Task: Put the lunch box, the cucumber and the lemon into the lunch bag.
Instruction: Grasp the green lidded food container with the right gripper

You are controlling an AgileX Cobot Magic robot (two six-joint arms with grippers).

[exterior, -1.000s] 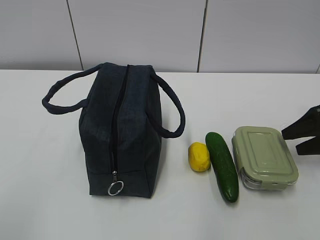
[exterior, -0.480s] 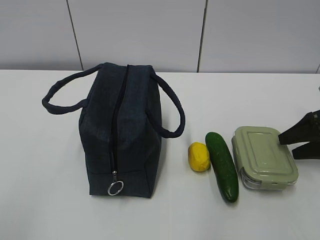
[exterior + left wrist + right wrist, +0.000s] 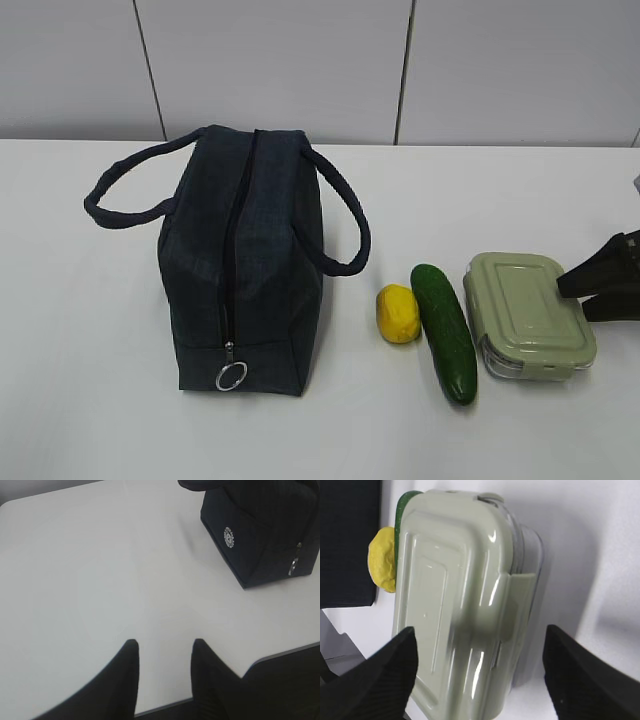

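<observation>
The navy lunch bag [image 3: 240,270] stands left of centre, its black top zipper closed and the silver ring pull [image 3: 231,376] at the near end. To its right, in a row, lie the yellow lemon [image 3: 398,313], the dark green cucumber [image 3: 445,332] and the sage-lidded lunch box [image 3: 528,313]. My right gripper [image 3: 571,297] comes in from the right edge. It is open, and its fingers straddle the box's right end [image 3: 470,595], one over the lid, the other just outside it. My left gripper [image 3: 165,641] hovers open over bare table, empty, with the bag [image 3: 265,530] ahead to the right.
The white table [image 3: 500,200] runs back to a pale panelled wall. Its near edge [image 3: 280,652] shows just under the left gripper. The bag's two loop handles [image 3: 345,225] hang out to either side. In the right wrist view the lemon [image 3: 382,565] peeks from behind the box.
My right gripper has edged left and slightly down, so its fingertips now reach around the lunch box's right end. Everything else has stayed put.
</observation>
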